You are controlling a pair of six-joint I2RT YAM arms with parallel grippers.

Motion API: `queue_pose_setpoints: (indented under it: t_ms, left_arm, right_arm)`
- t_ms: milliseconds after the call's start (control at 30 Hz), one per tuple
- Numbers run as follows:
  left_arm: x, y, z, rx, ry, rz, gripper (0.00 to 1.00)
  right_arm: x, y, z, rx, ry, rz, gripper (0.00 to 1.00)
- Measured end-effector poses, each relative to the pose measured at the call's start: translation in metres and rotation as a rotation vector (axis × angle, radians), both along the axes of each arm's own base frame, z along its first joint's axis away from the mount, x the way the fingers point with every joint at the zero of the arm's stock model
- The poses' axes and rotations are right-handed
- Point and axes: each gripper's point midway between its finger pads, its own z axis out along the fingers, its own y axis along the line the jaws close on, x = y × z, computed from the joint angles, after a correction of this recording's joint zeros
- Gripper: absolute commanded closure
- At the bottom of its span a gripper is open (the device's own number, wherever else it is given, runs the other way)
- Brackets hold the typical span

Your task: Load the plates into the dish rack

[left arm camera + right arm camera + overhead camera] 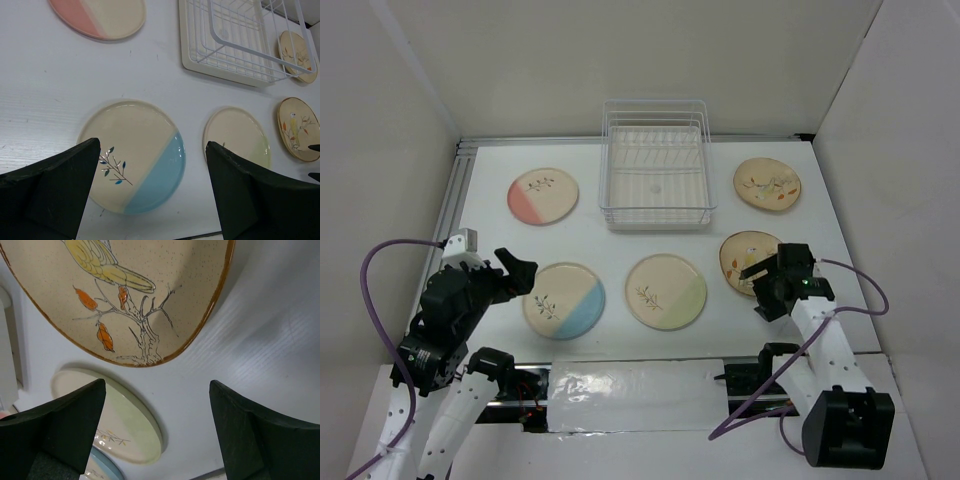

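Note:
The white wire dish rack (656, 165) stands at the back middle of the table, with no plate in it. Five plates lie flat around it: pink (542, 195), blue (565, 300), green (666, 291), and two tan ones, one at the far right (767, 184) and one with a bird (744, 257). My left gripper (520, 270) is open, just left of the blue plate (135, 155). My right gripper (767, 283) is open at the near edge of the bird plate (125, 295); the green plate (120, 425) lies to its left.
The rack sits on a white drip tray (192, 62). White walls enclose the table on three sides. A taped strip (635, 395) lies between the arm bases at the near edge. Purple cables loop beside both arms.

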Motion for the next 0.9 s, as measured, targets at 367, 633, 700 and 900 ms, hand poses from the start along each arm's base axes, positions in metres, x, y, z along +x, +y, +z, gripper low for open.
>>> queue_pose_setpoints:
  t_ms: [367,633,700,900]
  left_arm:
    - [-0.001,-0.002,0.0,-0.003,0.001,-0.011,0.0]
    - [0.0,-0.002,0.0,-0.004,0.0,-0.011,0.0]
    - [0.0,-0.002,0.0,-0.004,-0.001,-0.011,0.0]
    - [0.0,-0.002,0.001,-0.005,-0.003,-0.011,0.0]
  right_arm:
    - [-0.001,-0.009,-0.03,0.02,-0.017,-0.104,0.17]
    - [0.012,-0.013,-0.03,0.029,-0.126,-0.166,0.19]
    - [0.015,-0.015,-0.031,0.031,-0.149,-0.182,0.21]
    - [0.027,-0.019,-0.031,0.047,-0.242,-0.229,0.24]
